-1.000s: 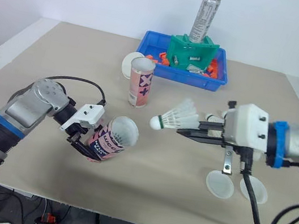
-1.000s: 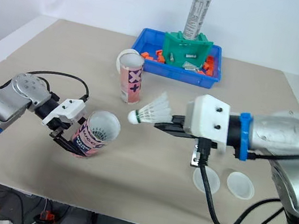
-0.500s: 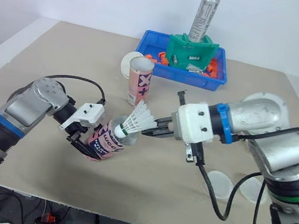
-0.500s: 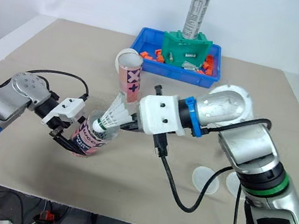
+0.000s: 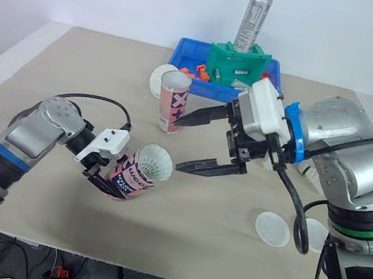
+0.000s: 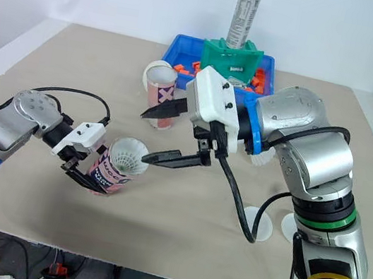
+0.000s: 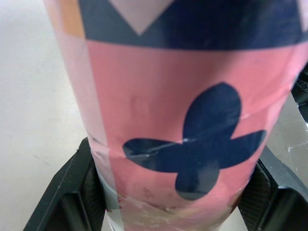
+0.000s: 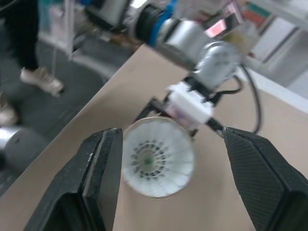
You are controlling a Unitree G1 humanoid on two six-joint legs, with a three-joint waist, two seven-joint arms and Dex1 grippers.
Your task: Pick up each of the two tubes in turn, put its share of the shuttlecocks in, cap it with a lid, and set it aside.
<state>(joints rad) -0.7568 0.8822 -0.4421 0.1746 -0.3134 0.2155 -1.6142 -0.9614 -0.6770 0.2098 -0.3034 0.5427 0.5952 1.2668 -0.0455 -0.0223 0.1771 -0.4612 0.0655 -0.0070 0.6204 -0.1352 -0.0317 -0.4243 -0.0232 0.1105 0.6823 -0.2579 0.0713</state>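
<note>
Fingers [image 5: 200,164] on your right gripper [image 5: 178,143] are spread wide with nothing between them, tips just off the mouth of the pink tube [image 5: 133,177]. The shuttlecock [image 5: 155,162] sits skirt-out in that mouth, so it looks dropped in. Your left gripper [image 5: 106,180] is clamped round the tube's lower end and holds it tilted toward the right fingers, I'd guess so feeding is a straight push. The second tube [image 5: 175,102] stands upright just past the upper right finger. Two lids [image 5: 273,229] lie nearer the table's front than the right fingers, ready for capping
</note>
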